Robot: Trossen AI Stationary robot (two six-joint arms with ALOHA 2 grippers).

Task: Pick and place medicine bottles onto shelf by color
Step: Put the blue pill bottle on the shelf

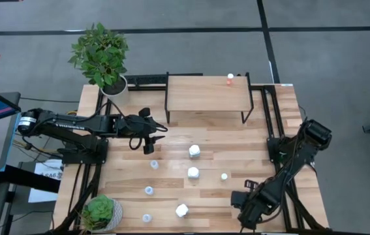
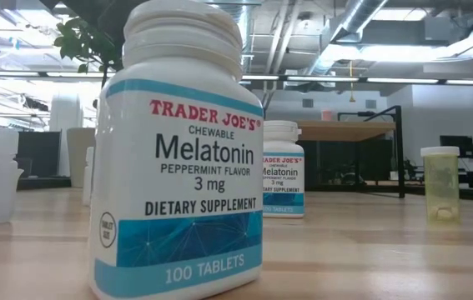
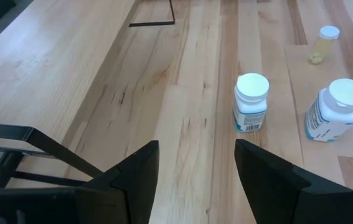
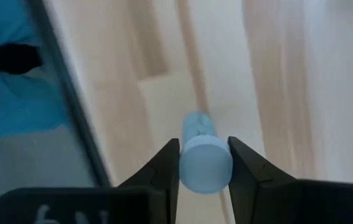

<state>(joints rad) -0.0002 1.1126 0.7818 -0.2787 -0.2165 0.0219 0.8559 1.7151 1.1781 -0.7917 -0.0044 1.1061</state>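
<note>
My right gripper (image 1: 245,213) is near the table's front right and is shut on a small pale bluish bottle (image 4: 196,127). My left gripper (image 1: 152,141) is open and empty over the table's left part, in front of the shelf (image 1: 207,94). Ahead of it in the left wrist view stand two chunky white bottles (image 3: 251,102) (image 3: 338,109) and a small yellowish one (image 3: 322,45). A white-capped orange-red bottle (image 1: 230,79) stands on the shelf's far right. Three white bottles (image 1: 194,151) (image 1: 193,173) (image 1: 182,210) and small bluish ones (image 1: 154,164) (image 1: 149,190) (image 1: 146,218) stand on the table. My right gripper pinches the pale bluish bottle by its round cap (image 4: 206,167) between the two fingers, one on each side. The fingers come from above, pointing down. The bottle's body points away from the gripper toward the tabletop; whether its base is off the table I cannot tell.
A potted plant (image 1: 101,55) stands at the table's far left corner and a smaller one (image 1: 100,212) at the near left corner. A small white-capped bottle (image 1: 224,176) stands right of centre. A dark rail (image 4: 70,99) runs along the table edge beside my right gripper.
</note>
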